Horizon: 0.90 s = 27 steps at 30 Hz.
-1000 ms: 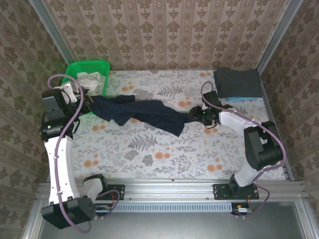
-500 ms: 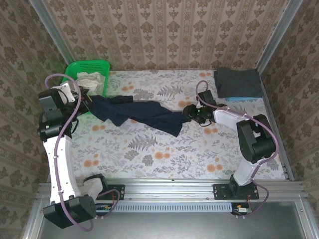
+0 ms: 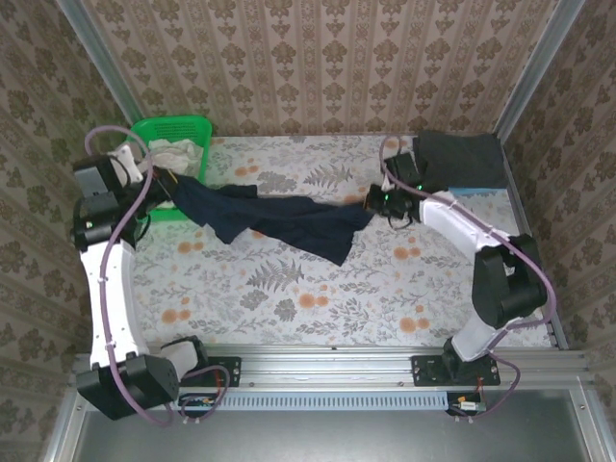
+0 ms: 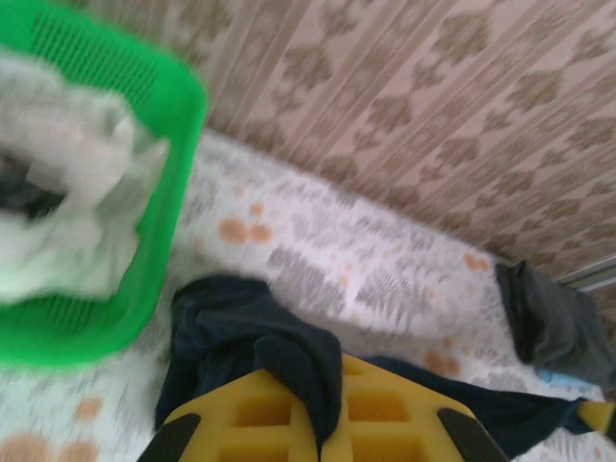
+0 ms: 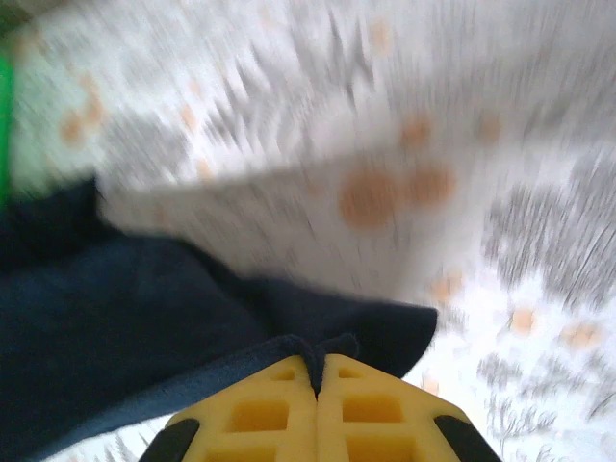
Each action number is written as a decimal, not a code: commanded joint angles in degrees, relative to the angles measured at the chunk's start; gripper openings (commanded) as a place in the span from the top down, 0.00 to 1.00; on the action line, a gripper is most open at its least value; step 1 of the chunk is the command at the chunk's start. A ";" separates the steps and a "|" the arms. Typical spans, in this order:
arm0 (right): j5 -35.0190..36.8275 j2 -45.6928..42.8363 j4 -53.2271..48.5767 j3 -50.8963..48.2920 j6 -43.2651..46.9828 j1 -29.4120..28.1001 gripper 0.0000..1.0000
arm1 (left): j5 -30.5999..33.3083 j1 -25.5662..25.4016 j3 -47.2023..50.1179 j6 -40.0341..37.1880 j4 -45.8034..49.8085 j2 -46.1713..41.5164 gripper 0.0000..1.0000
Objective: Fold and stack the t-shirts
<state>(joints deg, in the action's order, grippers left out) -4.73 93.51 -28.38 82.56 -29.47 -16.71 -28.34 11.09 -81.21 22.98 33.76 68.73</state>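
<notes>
Now the large dark navy cotton t-shirt [image 3: 279, 217] lies stretched in a long band across the far half of the table, from beside the basket on the left to a little right of the middle. It is not flat. The cloth is twisted and bunched, and one loose fold drops toward the near side onto the flowered table cover [image 3: 289, 298].

Each end of the band is held. The left gripper [image 4: 310, 383] has its yellow fingers pressed together on a thick bunch of the navy cloth, which comes out between them. The right gripper [image 5: 318, 368] is closed tight on a thin edge of the same shirt, with only a small lip of cloth showing above the jaws. I judge that the two arms hold opposite ends so that pulling apart can open the shirt and take out the twist before any fold is made.

Behind the left end stands the green plastic lattice basket [image 3: 197, 125], with crumpled white shirts [image 3: 173, 152] inside; these seem to wait for their turn. In the far right corner a folded dark grey shirt [image 3: 460, 159] rests on a light blue one [image 3: 472, 192], well apart from the navy shirt. This is probably the stack where the navy shirt goes once it is folded.
</notes>
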 commanded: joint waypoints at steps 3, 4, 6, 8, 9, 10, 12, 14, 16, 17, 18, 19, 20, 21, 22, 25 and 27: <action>9.82 6.35 -14.15 27.65 9.62 4.54 1.00 | -0.27 -3.91 -21.36 -0.67 -7.59 13.33 1.00; 9.76 8.64 -16.06 33.22 9.84 5.34 1.00 | -0.48 -3.97 -26.17 -0.83 -7.33 16.43 1.00; 10.13 14.04 -18.99 46.19 10.29 6.78 1.00 | -1.00 -3.91 -38.11 -1.78 -5.88 23.45 1.00; 7.95 19.63 -23.10 60.16 9.64 8.15 1.00 | -1.15 -3.64 -50.74 -2.36 -2.49 29.74 1.00; 6.82 23.11 -26.71 68.28 7.36 8.91 1.00 | -2.44 -3.31 -58.06 -2.65 0.20 32.96 1.00; 2.71 25.95 -30.08 74.02 4.82 10.46 1.00 | -3.59 -3.02 -63.60 -2.93 2.69 35.07 1.00; -2.01 30.28 -35.22 82.44 4.11 11.71 1.00 | -4.44 -2.60 -70.90 -3.19 6.55 36.82 1.00; 2.26 29.63 -39.73 83.14 6.12 9.51 1.00 | -4.52 -2.51 -68.55 -4.58 6.14 33.86 1.00; 4.68 25.65 -37.98 75.42 7.37 7.31 1.00 | -3.79 -2.40 -59.69 -5.64 1.84 27.27 1.00; 3.55 22.99 -35.30 70.13 8.14 6.58 1.00 | -3.38 -2.27 -54.38 -5.66 -1.19 23.61 1.00; 2.69 19.45 -31.47 63.12 8.79 5.88 1.00 | -2.82 -2.23 -46.78 -5.28 -5.89 18.93 1.00; 2.44 15.67 -27.55 56.18 9.11 5.14 1.00 | -2.24 -2.25 -39.40 -5.06 -10.19 14.29 1.00; 2.53 12.77 -24.46 51.42 9.14 4.85 1.00 | -0.97 -2.37 -33.96 -4.71 -13.43 10.68 1.00; 2.17 9.93 -22.07 46.61 9.01 4.60 1.00 | 0.72 -2.47 -28.91 -4.39 -15.98 7.14 1.00; 1.52 7.39 -20.70 43.34 8.93 4.47 1.00 | 1.23 -2.56 -25.64 -4.87 -17.19 4.48 1.00; 1.66 1.06 -21.32 37.76 9.24 2.94 1.00 | 4.17 -2.40 -24.20 -5.85 -12.14 0.35 1.00; 3.59 -3.87 -22.08 36.26 9.66 0.79 1.00 | 4.45 -2.71 -26.51 -5.22 -8.35 -1.08 1.00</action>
<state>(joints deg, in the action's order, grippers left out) -3.16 99.35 -53.76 119.63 -21.10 -14.37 -27.09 8.32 -106.21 18.81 26.65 69.38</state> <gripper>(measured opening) 0.068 0.060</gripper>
